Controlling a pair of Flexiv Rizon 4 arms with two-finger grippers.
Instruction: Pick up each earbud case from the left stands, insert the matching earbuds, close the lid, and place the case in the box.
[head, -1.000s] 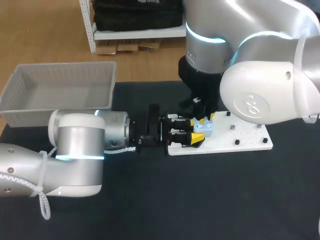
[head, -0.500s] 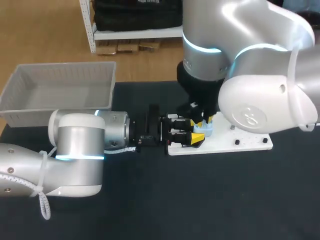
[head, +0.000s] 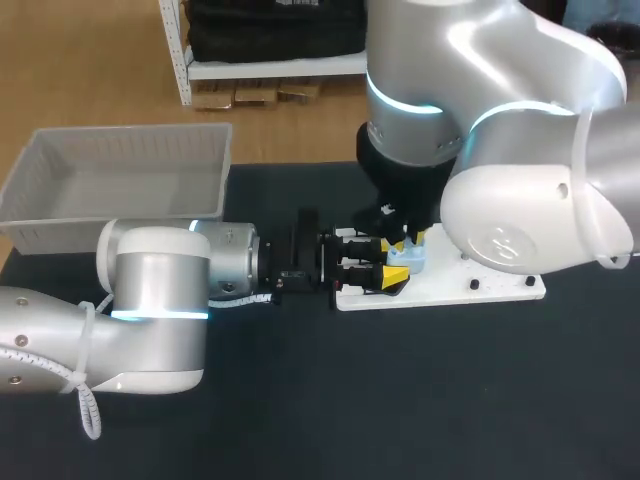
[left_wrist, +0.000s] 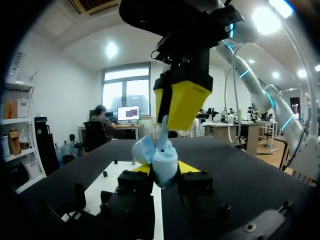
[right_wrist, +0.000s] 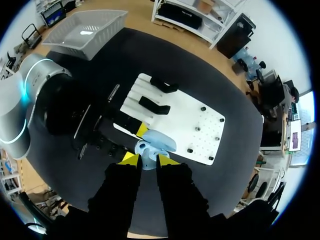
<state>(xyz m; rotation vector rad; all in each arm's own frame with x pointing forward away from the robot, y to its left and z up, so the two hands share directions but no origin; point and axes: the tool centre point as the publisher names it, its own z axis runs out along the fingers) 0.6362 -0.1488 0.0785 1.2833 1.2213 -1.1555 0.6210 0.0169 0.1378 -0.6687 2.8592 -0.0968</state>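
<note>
A light blue earbud case (left_wrist: 164, 165) with its lid (left_wrist: 142, 150) open sits between the yellow fingers of my left gripper (left_wrist: 166, 169), which is shut on it over the white board's left end. My right gripper (left_wrist: 182, 102) hangs straight above the case, shut on a light blue earbud (left_wrist: 164, 131) whose tip reaches into the open case. In the right wrist view the case (right_wrist: 156, 141) lies just ahead of my right gripper (right_wrist: 148, 160). The head view shows the case (head: 413, 259) between my left gripper (head: 388, 273) and my right gripper (head: 405, 238).
The white board (head: 500, 277) carries small black pegs, and two black stands (right_wrist: 155, 105) sit at its left end. A grey basket (head: 120, 175) stands at the table's back left. My left arm (head: 160, 300) lies across the table's left half.
My right arm's upper links have swung a little to the left while its gripper stays over the case. The left arm and the case have not moved.
</note>
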